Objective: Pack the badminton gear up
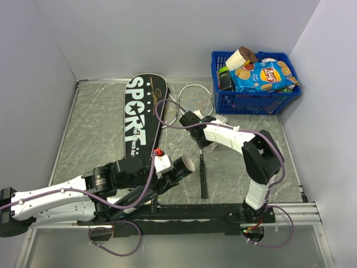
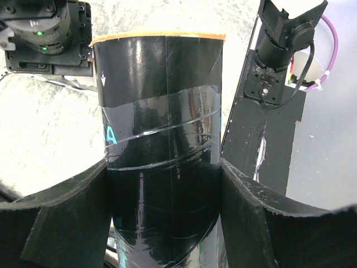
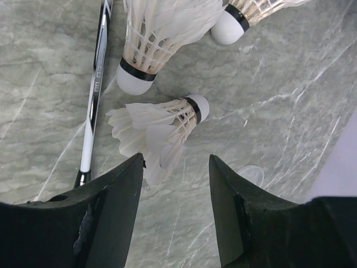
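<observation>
Left gripper (image 2: 164, 192): clamped on the black tube (image 2: 162, 111), one pad on each side of the barrel. In the top view the tube is held well above the table (image 1: 95, 128) at lower centre. Its long axis runs from lower left to upper right, and the open mouth faces right, just beside a racket handle.

Right gripper (image 3: 175, 164): fingers apart, nothing between the pads, hanging low over the table at frame centre in the top view.

Right wrist view: three shuttlecocks in sight.
- The nearest shuttlecock (image 3: 162, 125) lies on its side just ahead of the open fingertips. Its feather skirt is toward the lower left and reaches into the gap; the cork points to the upper right. Its axis runs nearly across the jaw opening.
- Two more shuttlecocks (image 3: 148, 50) sit beyond it at the frame top, corks down toward the gripper.
- A racket shaft (image 3: 92, 106) runs up the left edge, apart from the nearest shuttlecock.

Rackets (image 1: 195, 99) lie heads toward the upper centre. The "SPORT" cover (image 1: 142, 120) lies flat to their left. A blue basket (image 1: 254, 103) of snacks stands in the upper right corner.

Judgement: the right arm is far nearer the shuttlecocks, while the left only presents the tube. Closing now would catch feathers, not cork. The next move needs a short advance toward the upper right, or a wrist turn, then a carry to the lower left to the tube mouth.
</observation>
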